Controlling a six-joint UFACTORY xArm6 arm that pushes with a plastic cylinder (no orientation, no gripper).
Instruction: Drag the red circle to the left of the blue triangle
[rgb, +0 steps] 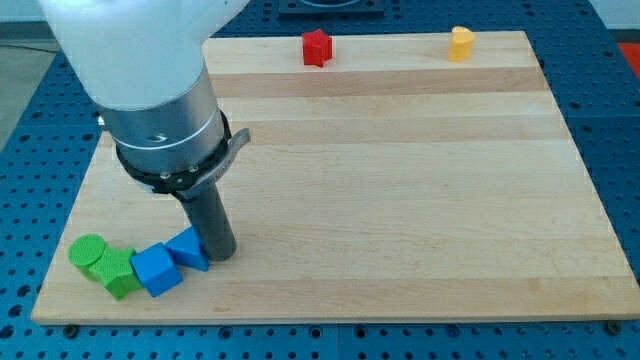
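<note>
A red block (317, 47) sits near the board's top edge, left of centre; its exact shape is hard to make out. A blue triangle (187, 248) lies near the view's bottom left. My tip (222, 257) rests on the board right against the blue triangle's right side, far below the red block. The arm's wide grey body hides the board's upper left.
A blue cube (155, 269) touches the triangle's left side. A green block (120, 273) and a green cylinder (87, 252) continue the row to the left, close to the board's bottom edge (300, 320). A yellow block (460, 43) sits at the top right.
</note>
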